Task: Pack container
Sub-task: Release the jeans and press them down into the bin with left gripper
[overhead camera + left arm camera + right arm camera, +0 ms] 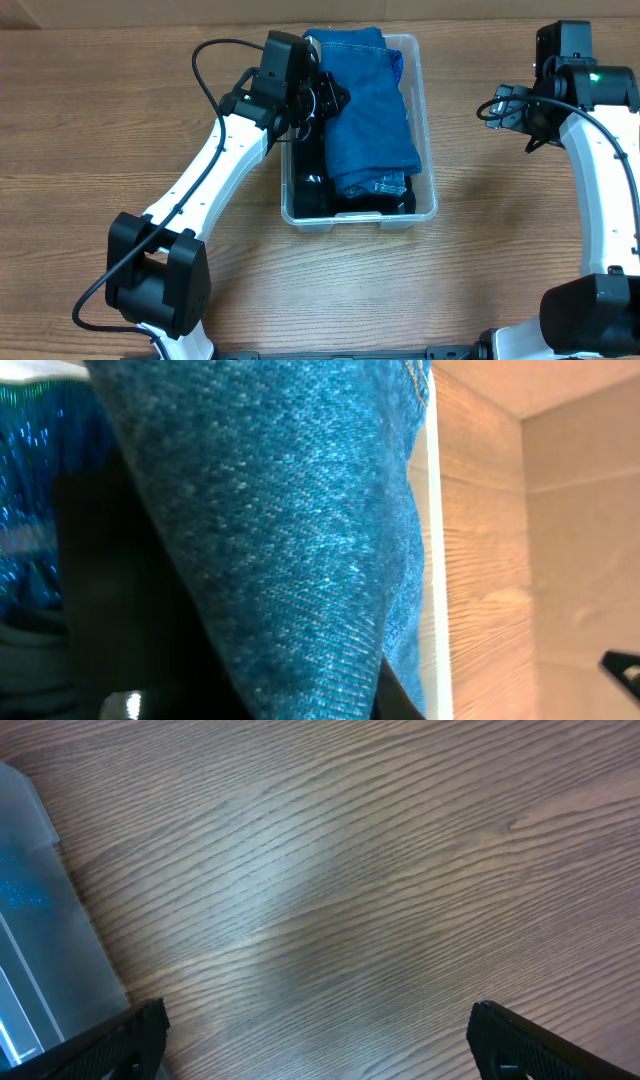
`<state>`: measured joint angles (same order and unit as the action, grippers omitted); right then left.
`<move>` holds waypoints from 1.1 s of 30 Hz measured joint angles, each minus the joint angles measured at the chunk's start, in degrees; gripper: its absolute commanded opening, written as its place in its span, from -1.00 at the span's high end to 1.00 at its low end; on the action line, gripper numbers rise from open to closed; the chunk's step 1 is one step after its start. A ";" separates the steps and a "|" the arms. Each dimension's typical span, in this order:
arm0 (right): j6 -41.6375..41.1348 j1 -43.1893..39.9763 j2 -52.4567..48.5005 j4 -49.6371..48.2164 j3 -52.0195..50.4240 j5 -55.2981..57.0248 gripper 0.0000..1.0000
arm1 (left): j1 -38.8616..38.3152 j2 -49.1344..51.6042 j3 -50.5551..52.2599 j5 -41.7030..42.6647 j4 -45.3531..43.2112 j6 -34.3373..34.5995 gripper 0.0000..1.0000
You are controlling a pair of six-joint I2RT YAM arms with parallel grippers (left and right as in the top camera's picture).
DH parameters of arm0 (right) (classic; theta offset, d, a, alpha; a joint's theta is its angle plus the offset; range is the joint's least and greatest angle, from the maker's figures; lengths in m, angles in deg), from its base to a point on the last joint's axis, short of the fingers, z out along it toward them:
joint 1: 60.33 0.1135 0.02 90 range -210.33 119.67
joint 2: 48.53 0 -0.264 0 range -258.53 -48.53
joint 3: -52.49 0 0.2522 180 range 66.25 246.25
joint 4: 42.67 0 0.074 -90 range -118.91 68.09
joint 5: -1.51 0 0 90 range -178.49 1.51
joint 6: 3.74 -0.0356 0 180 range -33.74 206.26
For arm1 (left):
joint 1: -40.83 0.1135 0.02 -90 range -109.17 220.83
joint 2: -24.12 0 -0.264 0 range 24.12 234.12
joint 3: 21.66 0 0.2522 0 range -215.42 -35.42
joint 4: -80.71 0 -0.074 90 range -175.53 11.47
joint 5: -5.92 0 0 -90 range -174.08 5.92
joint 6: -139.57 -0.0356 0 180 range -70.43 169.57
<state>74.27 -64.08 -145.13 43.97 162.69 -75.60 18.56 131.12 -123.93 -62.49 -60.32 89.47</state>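
The clear container (427,150) stands at the table's middle back. Folded blue jeans (372,110) lie in it on top of black clothing (308,188). My left gripper (328,98) reaches over the container's left wall and is shut on the left edge of the jeans. In the left wrist view the denim (300,510) fills the frame between my dark fingers (290,698), with the container's rim (433,560) beside it. My right gripper (520,110) hovers over bare table right of the container, open and empty (315,1030); the container's corner (40,920) shows at the left.
The wooden table (480,260) extends around the container. A cardboard wall (580,510) stands behind the table's far edge. Both arm bases sit at the front edge.
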 measured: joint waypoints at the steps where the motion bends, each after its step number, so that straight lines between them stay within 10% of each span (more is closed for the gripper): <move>1: 0.02 -0.02 0.00 -0.04 0.00 0.00 -1.00 | -0.04 0.02 0.00 -0.22 0.04 -1.42 0.45; 5: 0.02 0.00 0.00 0.00 0.00 0.02 -1.00 | -0.04 0.31 0.00 -1.38 0.20 -7.15 0.28; 12: 0.02 0.00 0.00 0.00 0.00 0.00 -1.00 | 0.02 2.60 0.00 -5.25 2.49 -13.66 -0.81; 20: 0.02 0.00 0.00 -0.04 0.00 0.00 -1.00 | 0.17 2.73 -5.14 -17.25 11.43 -20.04 -0.92; 22: 0.00 -0.02 0.00 -0.04 0.00 0.02 -1.00 | 0.11 2.71 -10.47 -19.80 15.15 -21.97 -0.62; 26: 0.02 0.00 0.00 -0.07 0.00 0.00 -1.00 | -1.90 2.73 -18.97 -21.97 20.26 -23.47 0.82; 33: 0.00 0.00 0.00 0.02 0.00 0.02 -1.00 | -12.96 2.64 -21.49 -24.06 24.57 -23.98 0.92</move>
<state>74.27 -64.08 -145.13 44.00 162.69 -75.58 5.60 133.76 -145.42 -86.56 -35.75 65.50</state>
